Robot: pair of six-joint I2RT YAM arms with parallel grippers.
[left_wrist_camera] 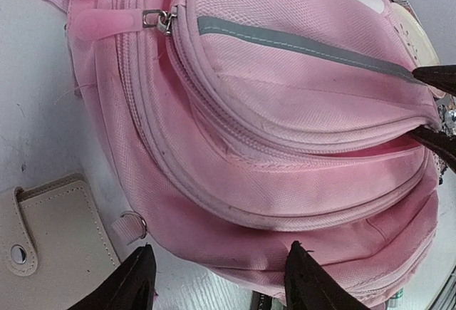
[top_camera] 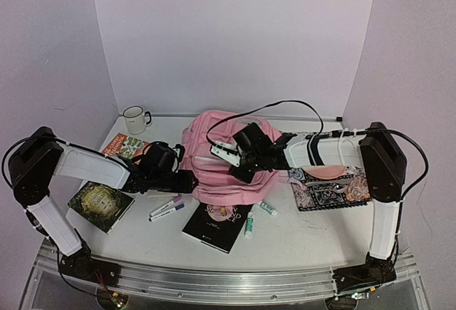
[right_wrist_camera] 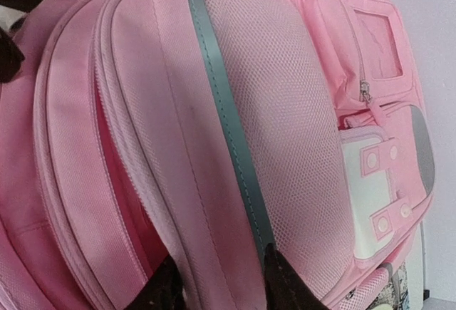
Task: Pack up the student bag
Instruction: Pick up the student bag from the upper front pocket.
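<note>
The student bag [top_camera: 203,160] lies flat in the middle of the table [top_camera: 299,235], a soft heap of woven pink fabric between the two arms. Its front is made of rounded, layered pockets edged with piped seams and zips. A grey reflective strip [right_wrist_camera: 226,121] runs across a panel of open mesh, and a white patch [right_wrist_camera: 367,203] carries pink tabs with round snaps. A metal zip pull [left_wrist_camera: 158,19] hangs from a rubbery pink tab.

The right claw [right_wrist_camera: 222,281] is closed on a fold of the mesh pocket panel, its dark fingers pressed to either side of the cloth just by the grey strip. The left claw [left_wrist_camera: 217,280] stands wide apart at the bag's lower edge and grips nothing. One of its fingers is over bare table near a small metal D-ring [left_wrist_camera: 133,224], and the other is against the pink fabric.

Just beside the bag sits a cream, leather-like wallet [left_wrist_camera: 50,235] with a snap tab. Farther out are a white mug [top_camera: 134,119], a glossy dark book [top_camera: 100,204], a matt black notebook [top_camera: 217,226], two markers [top_camera: 166,209] and a flat patterned pouch [top_camera: 329,187].
</note>
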